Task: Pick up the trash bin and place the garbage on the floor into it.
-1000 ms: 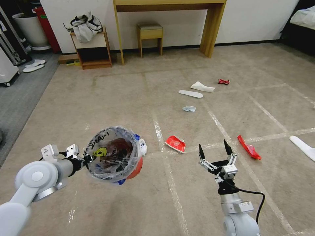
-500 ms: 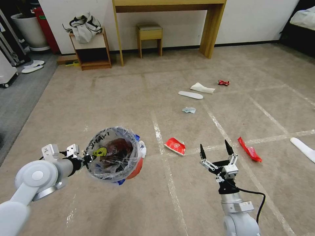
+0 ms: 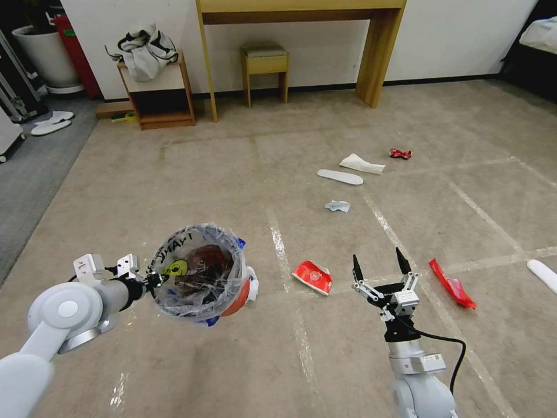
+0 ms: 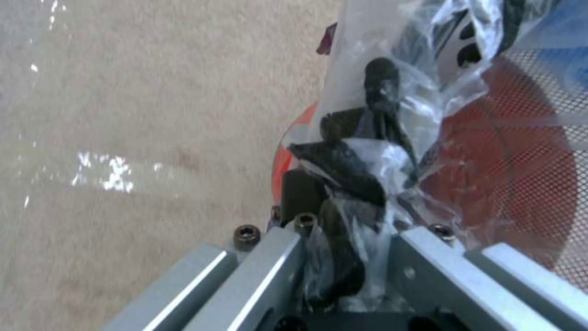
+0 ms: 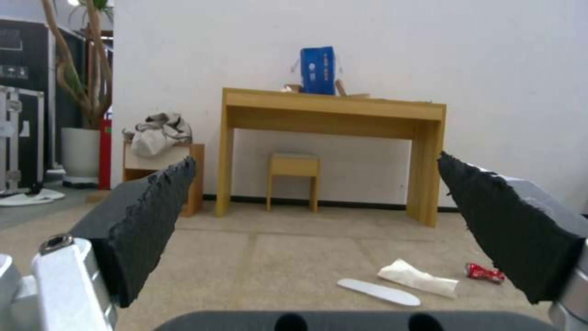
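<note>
My left gripper point(image 3: 152, 280) is shut on the rim of the trash bin point(image 3: 200, 277), a small red pail lined with a clear printed bag, held above the floor point(image 3: 203, 174). In the left wrist view the black fingers point(image 4: 343, 165) pinch the bag against the red mesh trash bin point(image 4: 508, 161). My right gripper point(image 3: 378, 264) stands open and empty, just right of a red-and-white carton point(image 3: 312, 276). A red wrapper point(image 3: 452, 284) lies to its right. Farther off lie a white-blue wrapper point(image 3: 337, 205), a flat white slipper point(image 3: 340, 176), a white tissue point(image 3: 362, 165) and a red can point(image 3: 400, 153).
A wooden desk point(image 3: 301, 35) with a small stool point(image 3: 264, 67) under it stands at the far wall. A low shelf point(image 3: 155, 93) with a bag on it is to its left. Another white slipper point(image 3: 544, 273) lies at the right edge. Grey carpet point(image 3: 29, 168) runs along the left.
The whole picture has slid down and spread outward, so the camera has moved toward the litter. Both arms hold the same pose, with the bin still held.
</note>
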Controlling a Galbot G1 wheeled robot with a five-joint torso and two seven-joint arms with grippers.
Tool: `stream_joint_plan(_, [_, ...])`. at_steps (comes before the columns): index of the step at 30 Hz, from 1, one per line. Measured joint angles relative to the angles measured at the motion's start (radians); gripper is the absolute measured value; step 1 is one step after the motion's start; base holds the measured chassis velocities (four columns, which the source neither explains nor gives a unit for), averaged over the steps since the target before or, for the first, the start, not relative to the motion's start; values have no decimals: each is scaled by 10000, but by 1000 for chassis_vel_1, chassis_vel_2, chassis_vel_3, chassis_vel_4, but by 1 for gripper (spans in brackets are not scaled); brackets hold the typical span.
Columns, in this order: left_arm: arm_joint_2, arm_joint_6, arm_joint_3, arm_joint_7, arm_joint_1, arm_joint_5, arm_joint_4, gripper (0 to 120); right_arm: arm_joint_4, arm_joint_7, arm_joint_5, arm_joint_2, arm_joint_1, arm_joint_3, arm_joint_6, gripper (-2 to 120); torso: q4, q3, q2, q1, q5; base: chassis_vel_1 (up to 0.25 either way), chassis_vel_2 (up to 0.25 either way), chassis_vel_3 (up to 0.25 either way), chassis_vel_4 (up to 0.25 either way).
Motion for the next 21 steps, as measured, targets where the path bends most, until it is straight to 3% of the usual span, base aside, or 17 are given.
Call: stream_joint_plan(21, [-9, 9, 52, 316, -40, 326, 218, 0, -184, 29, 31, -18, 163, -33, -6, 100, 1, 0, 0, 0, -1, -123, 134, 129, -127])
